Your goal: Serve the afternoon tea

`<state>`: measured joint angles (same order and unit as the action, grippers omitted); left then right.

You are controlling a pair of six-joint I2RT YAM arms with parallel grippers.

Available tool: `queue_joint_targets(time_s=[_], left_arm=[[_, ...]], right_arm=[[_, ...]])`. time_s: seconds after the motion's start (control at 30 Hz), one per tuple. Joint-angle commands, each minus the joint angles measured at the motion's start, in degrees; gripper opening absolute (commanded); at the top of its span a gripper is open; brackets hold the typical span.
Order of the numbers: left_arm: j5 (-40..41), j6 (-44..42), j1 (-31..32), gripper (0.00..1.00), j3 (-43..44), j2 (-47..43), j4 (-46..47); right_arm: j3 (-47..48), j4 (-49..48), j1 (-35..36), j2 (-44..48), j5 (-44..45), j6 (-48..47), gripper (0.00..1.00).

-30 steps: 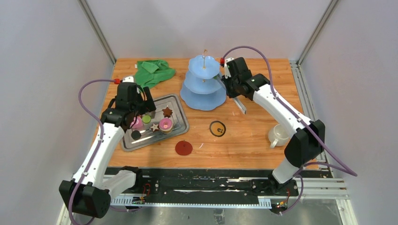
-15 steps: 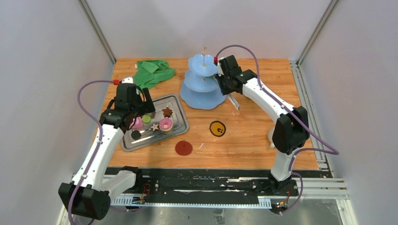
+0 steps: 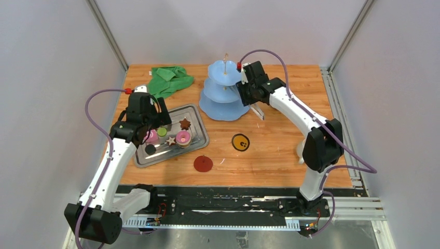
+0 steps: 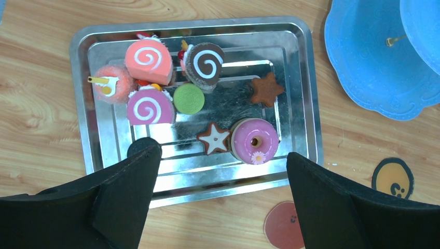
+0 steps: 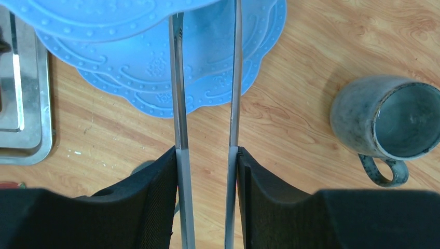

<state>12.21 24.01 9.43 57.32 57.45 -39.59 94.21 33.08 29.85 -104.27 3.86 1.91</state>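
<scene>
The toy sweets lie on the steel tray (image 4: 301,104): pink swirl rolls (image 4: 149,59), a brown swirl roll (image 4: 205,62), a green disc (image 4: 188,98), a brown star (image 4: 266,89), a pink ring (image 4: 254,140). A black disc (image 4: 139,146) is partly hidden by a finger. My left gripper (image 4: 222,155) hangs open above the tray, holding nothing. My right gripper (image 5: 206,153) is part open around steel tongs (image 5: 179,104), whose spread arms reach under the blue tiered stand (image 5: 145,67). The grey-green mug (image 5: 399,122) stands upright to the right of the stand. The white mug (image 3: 300,153) is almost hidden behind my right arm.
A green cloth (image 3: 168,79) lies at the back left. A red coaster (image 3: 203,164) and a yellow-and-black coaster (image 3: 240,142) lie on the wood in front of the tray (image 3: 200,137) and the stand (image 3: 224,98).
My right arm has swung left to the stand's right side. Its jaws have widened and the tongs' arms have sprung apart. The left arm has not moved.
</scene>
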Motion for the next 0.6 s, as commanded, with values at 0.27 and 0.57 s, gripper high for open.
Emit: queue_joint_targets(time_s=[0.27, 0.57], left_arm=[[0.1, -0.6, -0.5, 0.96, 0.6, -0.7, 0.6], [-0.3, -0.6, -0.5, 0.96, 0.4, -0.1, 1.4]], right_arm=[[-11.0, -1.0, -0.6, 14.8, 0.6, 1.5, 0.42], [-25.3, -0.1, 3.1, 31.4, -5.1, 2.5, 0.41]])
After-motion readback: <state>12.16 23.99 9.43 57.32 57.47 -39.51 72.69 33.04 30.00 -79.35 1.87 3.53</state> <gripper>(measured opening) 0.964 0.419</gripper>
